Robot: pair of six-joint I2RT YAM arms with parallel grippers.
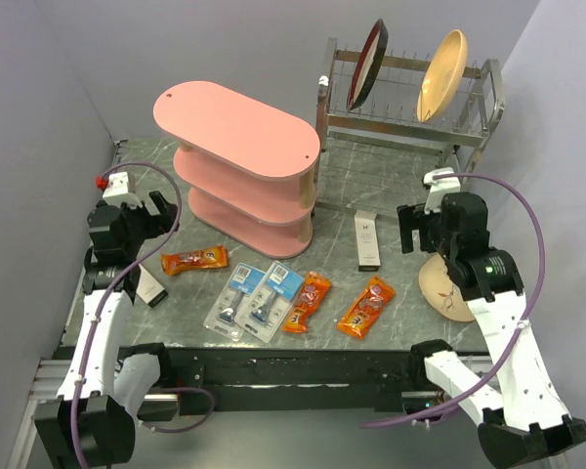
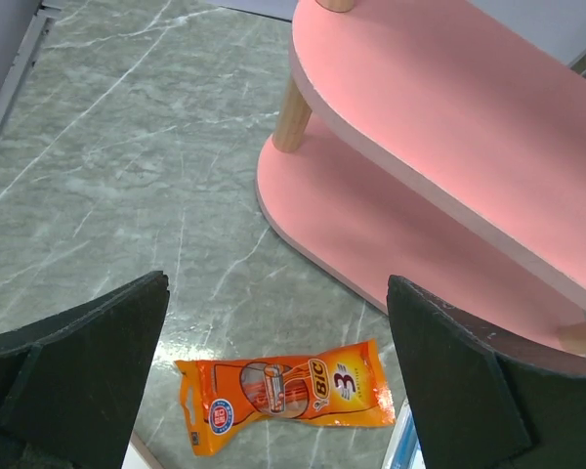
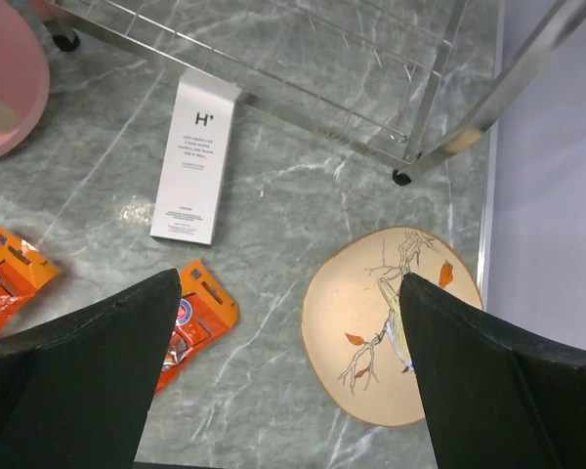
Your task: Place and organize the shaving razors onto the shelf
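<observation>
At the far left a tall box (image 1: 151, 286) lies half hidden under the left arm, its print too small to read. The left gripper (image 1: 154, 223) hangs spread wide with nothing between its fingers (image 2: 78, 371). Its wrist view shows an orange packet (image 2: 283, 391) and only the two lower boards of the shelf (image 2: 449, 117), cut off at the frame. The shaving razors (image 1: 232, 298) lie side by side on the table (image 1: 391, 186) just in front of the shelf, not on it, the razors inside blurred. Further right, the right gripper (image 1: 415, 230) also stands wide and empty, and its arm covers part of a painted plate (image 3: 386, 322).
</observation>
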